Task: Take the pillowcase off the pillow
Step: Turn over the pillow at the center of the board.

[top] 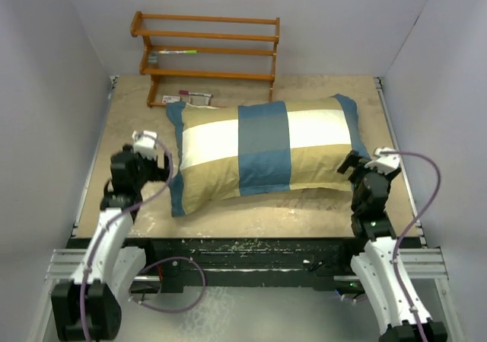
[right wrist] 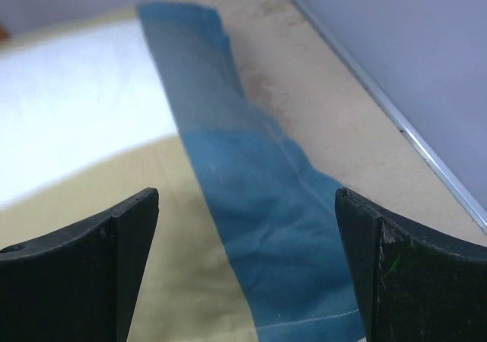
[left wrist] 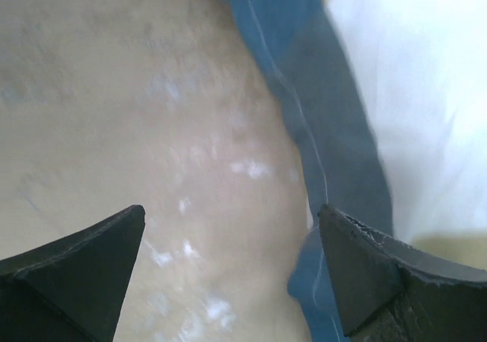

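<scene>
Left end effector (left wrist: 230, 214) and right end effector (right wrist: 245, 199) both gape wide, empty, flanking the plump pillowcase (top: 262, 148) mid-frame: tan, cream, blue blocks.

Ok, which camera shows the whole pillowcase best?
The top external view: the pillowcase lies fully in frame, with both blue ends visible. The left wrist view catches only a blurred blue edge strip beside a white area. The right wrist view shows one blue end band with tan and cream beside it.
</scene>
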Available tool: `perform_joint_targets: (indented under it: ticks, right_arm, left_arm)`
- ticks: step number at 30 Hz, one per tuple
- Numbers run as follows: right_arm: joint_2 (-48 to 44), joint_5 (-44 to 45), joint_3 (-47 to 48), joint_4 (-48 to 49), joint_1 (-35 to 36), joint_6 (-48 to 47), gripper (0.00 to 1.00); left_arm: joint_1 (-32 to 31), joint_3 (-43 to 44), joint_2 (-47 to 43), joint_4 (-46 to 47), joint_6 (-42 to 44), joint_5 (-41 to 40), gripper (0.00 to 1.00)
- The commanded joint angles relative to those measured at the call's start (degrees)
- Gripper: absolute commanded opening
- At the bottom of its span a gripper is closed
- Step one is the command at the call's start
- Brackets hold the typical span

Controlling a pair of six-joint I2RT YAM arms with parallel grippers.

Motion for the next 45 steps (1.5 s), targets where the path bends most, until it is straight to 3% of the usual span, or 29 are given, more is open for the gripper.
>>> perform_joint_targets:
  ticks: [1,3,6,11,13,19,23,27,36,45]
  right_arm:
    - [7.23,12.0,18.82,-12.15,-0.01,18.15,1.0]
    - [9.98,2.04,25.24,-13.29,-0.01,13.41,1.0]
    - [13.67,-6.64,32.87,-21.64,-0.02,25.08,1.0]
    - [13.87,-31.08,28.48,-6.68,0.66,25.71,1.0]
    - [15.69,-27.68,30.54,-9.18,4.67,22.93,0.99]
    - [26.14,-1.68,41.36,-18.08,31.48,8.16,1.0]
    - [36.79,13.89,44.74,-16.57,49.61,0.12,1.0]
    - [49.28,24.07,48.02,-13.25,64.65,-13.28,1.0]
    - [67.06,21.99,51.06,-1.25,78.08,-42.63,1.0]
    - [83.63,18.07,59.37,-1.44,80.82,-54.06,1.0]
  left_arm:
    - [0.22,26.61,13.28,-20.7,8.29,3.21,0.99]
    - [0.26,36.52,20.23,-30.92,11.16,6.95,0.99]
    - [0.26,47.13,27.32,-41.91,13.28,11.7,0.99]
    - [0.22,49.81,27.2,-46.95,16.32,19.56,0.99]
    - [0.2,48.72,26.31,-46.15,16.06,20.0,0.99]
    - [1.27,49.97,26.61,-47.16,16.67,18.62,0.99]
    - [3.32,50.6,29.41,-47.38,16.91,17.82,0.99]
    - [9.82,51.6,32.77,-47.1,17.25,19.29,1.0]
    - [17.61,50.23,35.22,-47.21,19.55,19.47,1.0]
    - [18.45,50.54,33.04,-47.74,19.39,20.64,0.99]
